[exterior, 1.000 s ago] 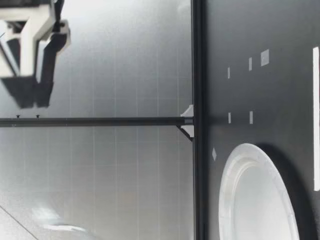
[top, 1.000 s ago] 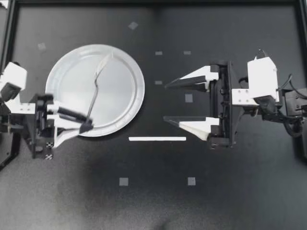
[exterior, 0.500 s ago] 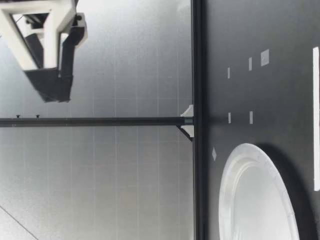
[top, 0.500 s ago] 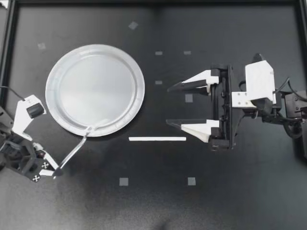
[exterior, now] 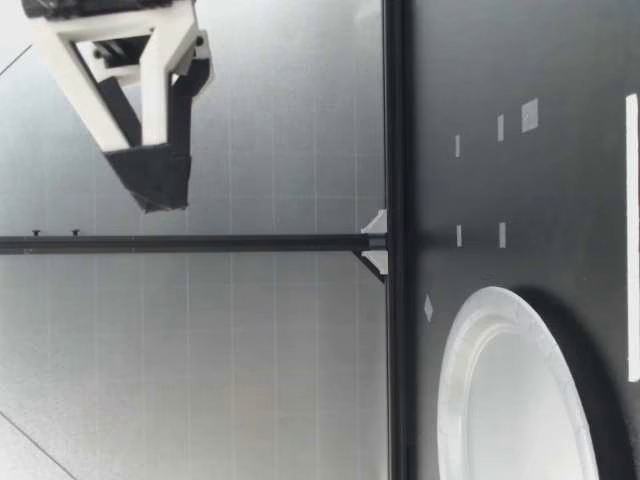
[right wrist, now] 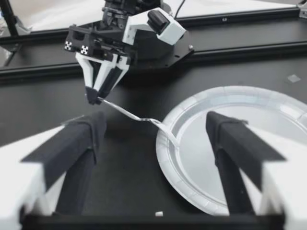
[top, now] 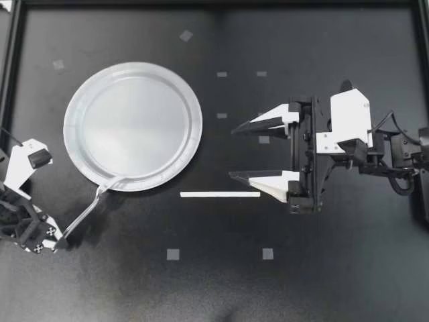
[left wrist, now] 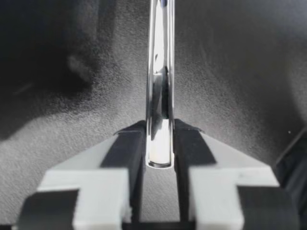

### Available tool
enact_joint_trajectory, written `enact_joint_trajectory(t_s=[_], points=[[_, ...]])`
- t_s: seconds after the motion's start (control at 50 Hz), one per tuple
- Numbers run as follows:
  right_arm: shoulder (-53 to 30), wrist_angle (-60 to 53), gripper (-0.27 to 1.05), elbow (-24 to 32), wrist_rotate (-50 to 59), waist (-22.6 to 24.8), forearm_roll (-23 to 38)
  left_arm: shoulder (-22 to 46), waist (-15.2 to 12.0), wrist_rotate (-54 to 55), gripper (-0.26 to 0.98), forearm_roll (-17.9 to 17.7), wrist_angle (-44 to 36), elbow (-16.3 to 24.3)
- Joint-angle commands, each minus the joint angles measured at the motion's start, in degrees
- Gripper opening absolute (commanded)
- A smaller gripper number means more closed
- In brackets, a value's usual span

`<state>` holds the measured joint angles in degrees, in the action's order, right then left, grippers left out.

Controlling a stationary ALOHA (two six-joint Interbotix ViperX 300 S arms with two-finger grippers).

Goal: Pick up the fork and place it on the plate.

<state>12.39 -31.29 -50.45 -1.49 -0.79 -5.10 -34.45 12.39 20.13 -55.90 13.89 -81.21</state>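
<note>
A silver fork (top: pixel 94 206) slants from my left gripper (top: pixel 59 243) at the table's near left corner up to the white plate (top: pixel 134 121), its head lying on the plate's near rim. In the left wrist view the gripper (left wrist: pixel 160 143) is shut on the end of the fork's handle (left wrist: pixel 160 72). My right gripper (top: pixel 232 153) hovers wide open to the right of the plate with nothing in it. The right wrist view shows its own gripper (right wrist: pixel 156 125) open, facing the plate (right wrist: pixel 230 143), the fork (right wrist: pixel 139 117) and my left gripper (right wrist: pixel 98 96). A gripper (exterior: pixel 150 150) hangs high above the table in the low view, beside the plate (exterior: pixel 500 400).
A white strip (top: pixel 220 194) lies on the black table between the plate and my right gripper. Small grey tape squares (top: pixel 173 253) dot the surface. A black frame rail (top: pixel 13 40) borders the table's left and far edges.
My left gripper has swung the fork off the plate's middle toward the near left corner; only the fork's head now reaches the rim. My right gripper has come down a little.
</note>
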Motion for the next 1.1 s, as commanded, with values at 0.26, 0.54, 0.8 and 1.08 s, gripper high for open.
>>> enact_joint_trajectory(t_s=[0.26,0.54,0.8,1.08], points=[[-1.1,-1.8,0.8,0.6,2.7,0.6,0.5,2.2,-6.1,0.3,-0.03,8.6,-3.3,0.5],[-1.1,-1.9,0.8,0.7,2.8,1.0,0.5,4.7,-6.1,0.3,-0.03,9.2,0.7,1.2],[-1.3,-2.0,0.8,0.7,2.7,1.0,0.5,4.8,-6.1,0.4,-0.03,9.2,3.0,1.1],[-1.4,-2.2,0.8,0.7,2.6,1.0,0.6,3.1,-6.1,0.4,-0.03,9.2,5.4,1.2]])
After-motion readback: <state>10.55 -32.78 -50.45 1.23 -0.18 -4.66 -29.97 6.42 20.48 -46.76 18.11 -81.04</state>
